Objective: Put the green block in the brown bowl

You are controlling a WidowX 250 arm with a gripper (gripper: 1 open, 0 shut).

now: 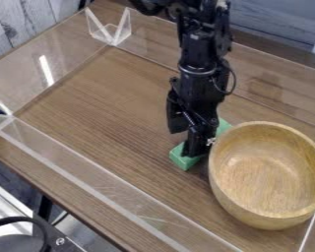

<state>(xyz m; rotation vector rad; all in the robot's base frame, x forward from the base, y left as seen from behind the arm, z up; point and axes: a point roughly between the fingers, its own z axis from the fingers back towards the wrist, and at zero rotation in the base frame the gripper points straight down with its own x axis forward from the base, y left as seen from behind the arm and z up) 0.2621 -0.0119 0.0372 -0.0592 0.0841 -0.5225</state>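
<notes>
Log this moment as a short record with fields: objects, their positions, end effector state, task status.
green block: lies flat on the wooden table, just left of the bowl's rim
brown bowl: upright, nothing in it, at right of the table
end effector: pointing down over the block, open, fingers straddling it
contact: cannot tell whether the fingers touch the block
clear wall: runs along the near table edge
task status: block not yet lifted, not in bowl
</notes>
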